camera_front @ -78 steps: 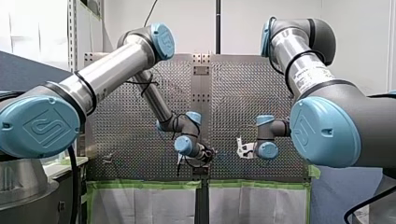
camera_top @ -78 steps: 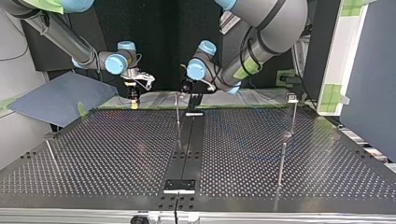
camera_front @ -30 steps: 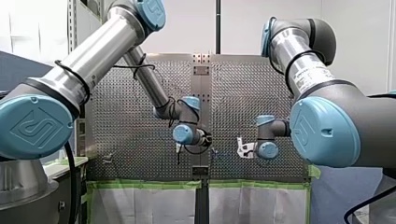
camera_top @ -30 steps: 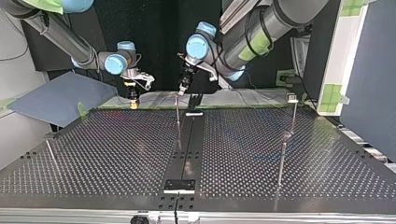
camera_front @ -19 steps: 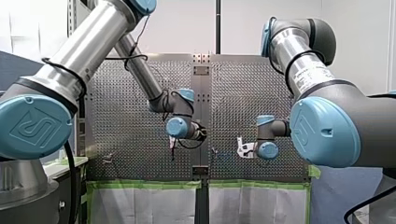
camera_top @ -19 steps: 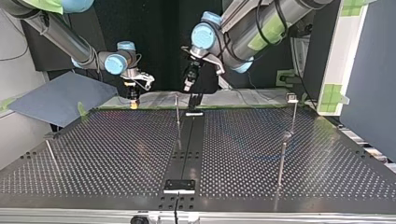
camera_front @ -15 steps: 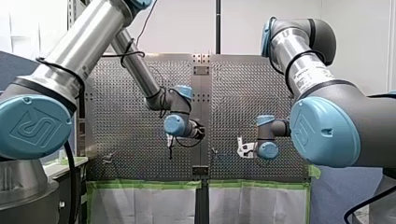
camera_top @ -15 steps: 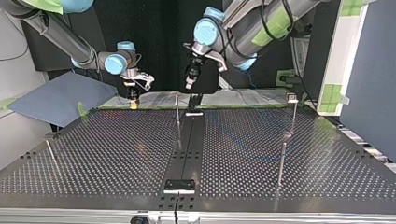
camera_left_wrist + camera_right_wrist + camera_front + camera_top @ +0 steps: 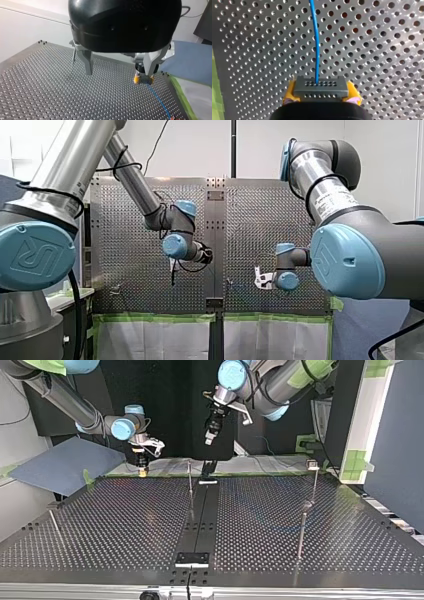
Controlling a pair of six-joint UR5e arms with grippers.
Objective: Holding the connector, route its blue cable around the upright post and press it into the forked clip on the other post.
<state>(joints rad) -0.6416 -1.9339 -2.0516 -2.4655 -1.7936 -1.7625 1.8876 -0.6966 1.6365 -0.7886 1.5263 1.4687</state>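
The perforated surface (image 9: 125,525) is seen with the grey connector (image 9: 321,86) gripped between the yellow pads of my right claw (image 9: 321,93), near the far edge at the top view's left. The blue cable (image 9: 315,37) is run ahead over the holes. My left claw (image 9: 119,74) is held high above the surface, fingers spread wide, empty.

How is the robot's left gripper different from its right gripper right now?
My left gripper is open and holds nothing; my right gripper is shut on the connector. My left gripper hangs high above the table; my right gripper sits low, close to it. My left gripper has grey fingers; my right gripper has yellow pads. Both have two fingers and point down.
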